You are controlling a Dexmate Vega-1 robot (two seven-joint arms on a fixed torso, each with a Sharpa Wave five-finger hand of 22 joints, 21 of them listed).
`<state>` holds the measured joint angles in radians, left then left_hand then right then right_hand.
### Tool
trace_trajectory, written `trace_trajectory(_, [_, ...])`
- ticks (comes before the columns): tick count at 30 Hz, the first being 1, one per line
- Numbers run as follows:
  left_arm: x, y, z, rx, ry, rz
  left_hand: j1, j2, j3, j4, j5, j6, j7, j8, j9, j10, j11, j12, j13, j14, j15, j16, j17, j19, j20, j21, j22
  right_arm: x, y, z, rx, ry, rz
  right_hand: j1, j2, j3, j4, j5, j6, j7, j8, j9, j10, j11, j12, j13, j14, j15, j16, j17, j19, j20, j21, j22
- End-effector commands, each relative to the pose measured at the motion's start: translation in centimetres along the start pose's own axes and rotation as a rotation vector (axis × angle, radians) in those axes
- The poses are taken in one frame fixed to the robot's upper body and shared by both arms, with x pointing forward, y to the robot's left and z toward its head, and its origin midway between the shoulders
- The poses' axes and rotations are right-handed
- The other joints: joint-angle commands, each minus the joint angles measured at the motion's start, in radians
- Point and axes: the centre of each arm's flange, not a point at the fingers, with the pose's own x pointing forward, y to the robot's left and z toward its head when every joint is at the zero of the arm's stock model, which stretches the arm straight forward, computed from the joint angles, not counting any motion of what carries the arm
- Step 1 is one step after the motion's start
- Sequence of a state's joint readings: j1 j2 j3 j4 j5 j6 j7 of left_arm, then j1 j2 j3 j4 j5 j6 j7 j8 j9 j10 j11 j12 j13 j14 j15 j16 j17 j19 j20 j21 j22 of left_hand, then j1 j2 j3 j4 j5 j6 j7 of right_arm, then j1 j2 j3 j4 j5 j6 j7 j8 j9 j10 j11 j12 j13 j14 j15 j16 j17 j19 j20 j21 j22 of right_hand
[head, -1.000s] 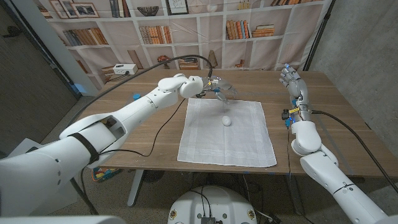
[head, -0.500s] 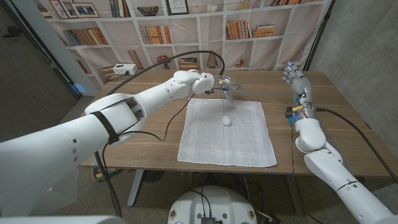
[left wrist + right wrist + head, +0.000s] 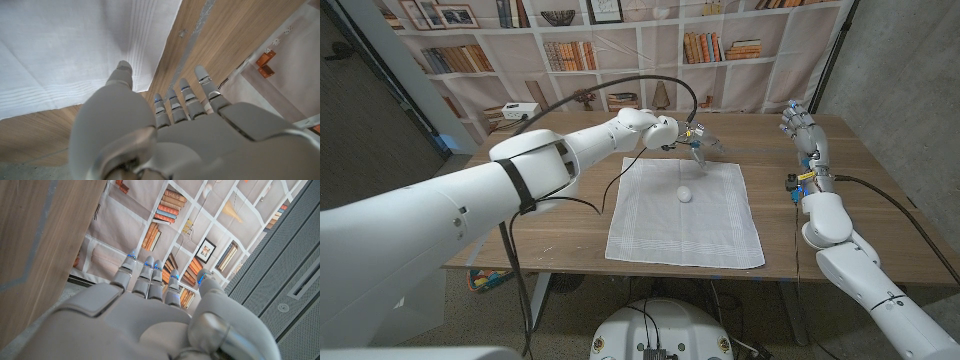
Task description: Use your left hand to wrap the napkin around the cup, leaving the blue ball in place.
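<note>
Wooden table (image 3: 570,215) on white legs, behind it a printed backdrop of white bookshelves (image 3: 620,50) with books and framed pictures, grey perforated wall panel (image 3: 900,70) right of the table, dark wall left, grey floor beneath

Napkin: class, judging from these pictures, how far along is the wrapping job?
Done: nothing yet. The napkin lies spread flat with a small white thing, perhaps the cup, on it.
In hand: the left hand is at the napkin's far edge, holding nothing.
Left: gripping the napkin and wrapping it.
The right hand stands aside, empty.
</note>
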<state>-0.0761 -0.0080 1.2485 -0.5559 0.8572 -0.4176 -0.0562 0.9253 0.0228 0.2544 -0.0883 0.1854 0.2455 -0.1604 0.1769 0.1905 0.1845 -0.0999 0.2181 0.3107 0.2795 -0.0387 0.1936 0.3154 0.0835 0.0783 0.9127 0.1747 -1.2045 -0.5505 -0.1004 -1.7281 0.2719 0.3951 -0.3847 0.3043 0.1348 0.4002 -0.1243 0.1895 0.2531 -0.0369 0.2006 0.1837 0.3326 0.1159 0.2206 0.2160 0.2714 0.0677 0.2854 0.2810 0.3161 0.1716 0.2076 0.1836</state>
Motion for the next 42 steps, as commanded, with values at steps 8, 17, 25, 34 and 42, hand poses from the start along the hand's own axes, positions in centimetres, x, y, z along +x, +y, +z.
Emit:
trace_trajectory(8, [3.1, 1.1, 1.6, 0.079, 0.176, -0.047, 0.007, 0.017, 0.005, -0.013, 0.007, 0.003, -0.006, 0.007, 0.002, 0.000, -0.004, 0.000, -0.004, -0.004, -0.014, 0.015, -0.002, -0.003, -0.002, -0.010, 0.002, -0.9, -1.1, -0.2, 0.008, -0.003, -0.009, 0.003, -0.005, -0.002, -0.005, 0.005, 0.013, 0.000, -0.002, 0.006, 0.009, 0.001, -0.001, 0.005, 0.009, 0.002, -0.002, 0.003, 0.001, 0.002, 0.008, 0.003])
trace_trajectory(17, [3.8, 1.7, 2.9, 0.104, 0.193, -0.048, 0.010, 0.027, 0.007, -0.019, 0.007, -0.010, -0.052, 0.007, 0.002, -0.005, 0.016, -0.001, -0.010, -0.005, -0.015, 0.019, -0.009, 0.000, 0.001, -0.020, 0.003, -1.7, -1.8, -0.2, 0.007, -0.002, -0.027, 0.002, -0.005, -0.003, -0.004, 0.005, 0.014, 0.000, -0.002, 0.006, 0.010, 0.002, -0.001, 0.005, 0.010, 0.001, -0.002, 0.003, 0.001, 0.003, 0.008, 0.003])
trace_trajectory(25, [4.4, 2.0, 3.7, 0.086, 0.237, -0.060, -0.011, 0.012, -0.007, -0.015, 0.005, -0.014, -0.059, 0.008, 0.002, -0.003, 0.017, 0.001, -0.014, -0.009, -0.018, 0.018, -0.014, 0.001, -0.002, -0.026, 0.003, -2.3, -2.2, -0.2, 0.007, 0.002, -0.042, 0.002, -0.005, -0.004, -0.004, 0.005, 0.014, 0.000, -0.002, 0.006, 0.009, 0.001, -0.002, 0.005, 0.010, 0.002, -0.002, 0.003, 0.001, 0.003, 0.008, 0.003])
trace_trajectory(34, [4.7, 1.5, 5.1, 0.077, 0.173, -0.089, -0.021, -0.001, -0.018, -0.021, 0.015, 0.091, -0.051, 0.046, 0.004, 0.016, 0.011, 0.011, -0.023, -0.009, -0.015, 0.020, -0.029, 0.004, 0.001, -0.041, 0.004, -2.2, -2.2, -0.2, 0.007, -0.001, -0.043, 0.001, -0.005, -0.005, -0.003, 0.005, 0.015, 0.001, -0.002, 0.006, 0.010, 0.001, -0.002, 0.005, 0.010, 0.002, -0.002, 0.004, 0.001, 0.003, 0.008, 0.003])
trace_trajectory(42, [4.3, 0.0, 5.6, 0.116, 0.070, -0.115, -0.024, -0.004, -0.023, -0.026, 0.019, 0.158, -0.003, 0.060, 0.003, 0.064, 0.013, 0.029, -0.029, 0.005, -0.022, 0.029, -0.039, 0.011, -0.001, -0.052, 0.004, -1.8, -1.9, -0.5, 0.013, 0.000, -0.032, 0.000, -0.005, -0.005, -0.003, 0.005, 0.015, 0.000, -0.003, 0.006, 0.012, 0.003, -0.001, 0.005, 0.011, 0.002, -0.002, 0.004, 0.001, 0.004, 0.009, 0.003])
